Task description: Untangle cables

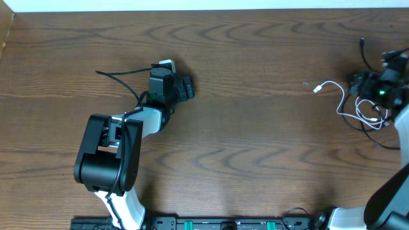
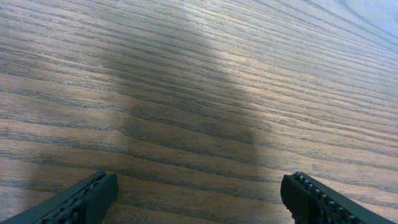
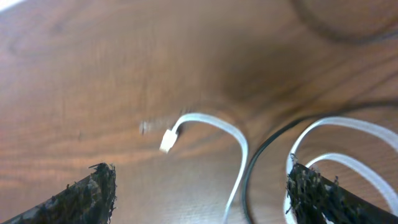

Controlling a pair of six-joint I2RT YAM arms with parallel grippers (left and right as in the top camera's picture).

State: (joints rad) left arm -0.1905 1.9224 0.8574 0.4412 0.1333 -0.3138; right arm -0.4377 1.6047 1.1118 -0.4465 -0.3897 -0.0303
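white cable (image 3: 239, 146) and black cable (image 3: 258, 158) lie looped together at the worktop's (image 1: 255, 128) right edge, below my right fingers (image 3: 87, 193); i judge untangling not yet done. those and the left fingers (image 2: 81, 200) gape wide, empty.

The left arm (image 1: 108, 150) is folded at the elbow, its wrist reaching away from the base; the left gripper (image 2: 199, 184) tilts downward, its fingers (image 2: 87, 196) spread wide and holding nothing; the right arm (image 1: 391, 188) stretches along the right edge; the right gripper (image 3: 202, 174) is likewise spread wide, with nothing gripped.
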